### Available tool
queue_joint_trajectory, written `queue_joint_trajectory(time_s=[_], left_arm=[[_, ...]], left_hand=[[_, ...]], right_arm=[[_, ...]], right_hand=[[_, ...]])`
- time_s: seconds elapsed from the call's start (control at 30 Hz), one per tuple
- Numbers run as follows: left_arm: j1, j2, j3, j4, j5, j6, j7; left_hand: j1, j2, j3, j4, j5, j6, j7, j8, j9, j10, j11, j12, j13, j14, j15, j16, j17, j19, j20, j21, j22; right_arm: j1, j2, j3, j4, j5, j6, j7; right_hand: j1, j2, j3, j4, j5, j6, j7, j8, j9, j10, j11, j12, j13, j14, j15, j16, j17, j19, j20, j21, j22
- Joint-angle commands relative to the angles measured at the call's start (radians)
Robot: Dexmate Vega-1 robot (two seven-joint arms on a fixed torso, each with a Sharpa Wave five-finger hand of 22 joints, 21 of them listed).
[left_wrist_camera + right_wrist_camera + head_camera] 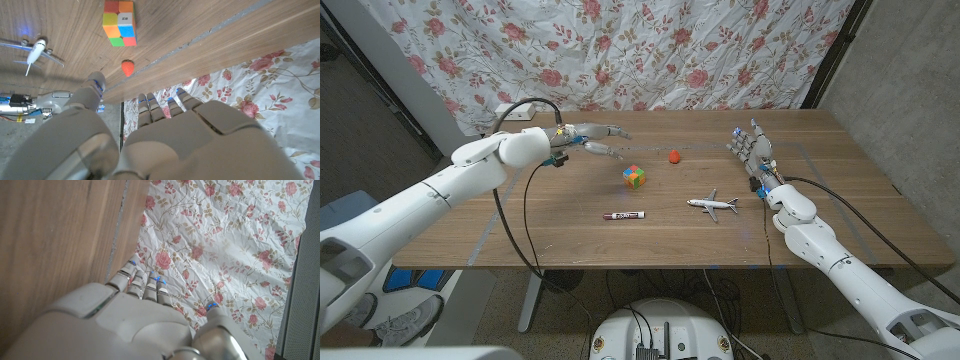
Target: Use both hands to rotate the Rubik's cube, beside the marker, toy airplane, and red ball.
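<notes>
Left hand [588, 140]: raised over the tabletop [520, 230], fingers apart, empty, reaching toward the cube.
Rubik's cube [635, 176]: mid-table, untouched, between both hands, marker [623, 215] nearer the robot.
Right hand [752, 148]: fingers spread, empty, well apart, waiting.

The left arm reaches in over the table [520, 240], forearm raised, its left hand [582, 139] held above the surface toward the far edge, just left of the Rubik's cube [635, 176]. Its fingers [610, 131] are stretched out and apart, pointing toward the cube's side, holding nothing. The right arm lies along the table's right side; the right hand [751, 145] stands upright, fingers extended and slightly spread, empty, well right of the cube.
</notes>
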Motion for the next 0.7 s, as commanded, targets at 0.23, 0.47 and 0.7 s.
queue_joint_trajectory(time_s=[0.23,0.47,0.7], left_arm=[[-0.084,-0.046,0.079,-0.019,0.271,0.009,-0.075],[-0.103,-0.069,0.110,-0.028,0.357,0.040,-0.115],[-0.124,-0.093,0.140,-0.019,0.432,0.037,-0.125]], left_hand=[[0.045,-0.019,-0.013,0.002,0.002,0.006,-0.001,0.003,0.002,0.000,-0.011,0.000,0.005,-0.012,-0.047,0.002,0.004,-0.016,-0.002,0.004,0.002],[0.061,-0.029,-0.018,0.003,0.002,-0.001,0.006,0.001,0.002,0.001,-0.009,0.000,0.006,-0.012,-0.040,0.004,0.004,-0.024,0.006,0.005,0.002],[0.071,-0.033,-0.024,0.005,0.002,-0.012,-0.003,-0.003,0.003,0.003,0.000,0.000,0.006,-0.008,-0.035,0.005,0.004,-0.032,0.003,0.005,0.003]], right_arm=[[0.013,0.004,0.002,0.021,0.002,-0.008,-0.003],[0.024,0.009,0.001,0.037,0.006,-0.009,0.005],[0.039,0.016,-0.002,0.061,0.009,-0.008,0.018]], right_hand=[[0.003,0.011,0.008,0.002,0.005,0.009,0.001,0.006,0.005,0.010,0.000,0.003,0.001,0.010,-0.003,0.008,0.001,0.012,0.000,0.005,0.005],[0.003,0.011,0.008,0.002,0.005,0.010,0.002,0.006,0.005,0.010,0.003,0.003,0.001,0.011,-0.001,0.008,0.000,0.012,0.001,0.004,0.005],[0.003,0.012,0.009,0.002,0.005,0.010,0.003,0.006,0.005,0.011,0.004,0.003,0.001,0.012,0.000,0.008,0.000,0.012,0.002,0.004,0.005]])
